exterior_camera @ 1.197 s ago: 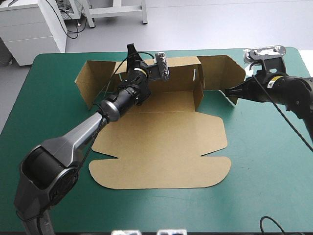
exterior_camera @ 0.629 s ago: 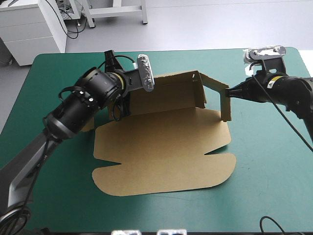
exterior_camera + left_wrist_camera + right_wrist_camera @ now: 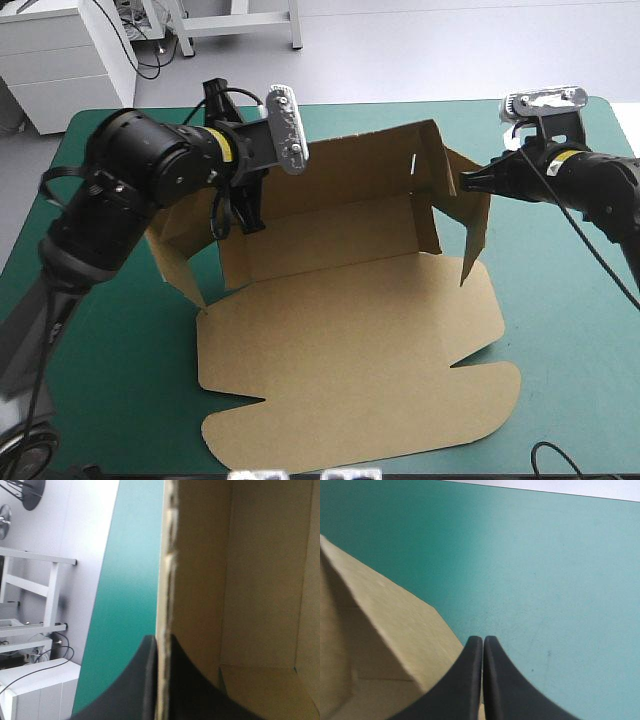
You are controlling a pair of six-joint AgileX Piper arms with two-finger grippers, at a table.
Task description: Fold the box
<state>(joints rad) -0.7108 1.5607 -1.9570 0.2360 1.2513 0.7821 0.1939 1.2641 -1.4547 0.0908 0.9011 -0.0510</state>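
Note:
The brown box [image 3: 340, 240] lies mid-table with its back wall raised and its wide lid [image 3: 350, 370] flat toward the front edge. My left gripper [image 3: 244, 214] is shut on the back wall's left end, beside the standing left flap [image 3: 180, 250]. In the left wrist view the board's edge [image 3: 167, 580] runs up from between the black fingers [image 3: 161, 647], with the box's inside [image 3: 260, 580] to one side. My right gripper [image 3: 467, 183] is shut on nothing beside the top corner of the raised right flap [image 3: 475, 225]. In the right wrist view the flap [image 3: 380, 645] slopes beside the gripper [image 3: 483, 639].
The teal-green cover [image 3: 570, 330] shows on both sides of the box and beyond the back wall. The lid's front corner [image 3: 500, 400] reaches close to the table's front edge. The left arm's dark bulk [image 3: 130, 190] hangs over the table's far left.
The left arm has swung up and to the left, raising the back wall and left flap. The right flap now stands up at the right gripper. The whole box has slid toward the front edge.

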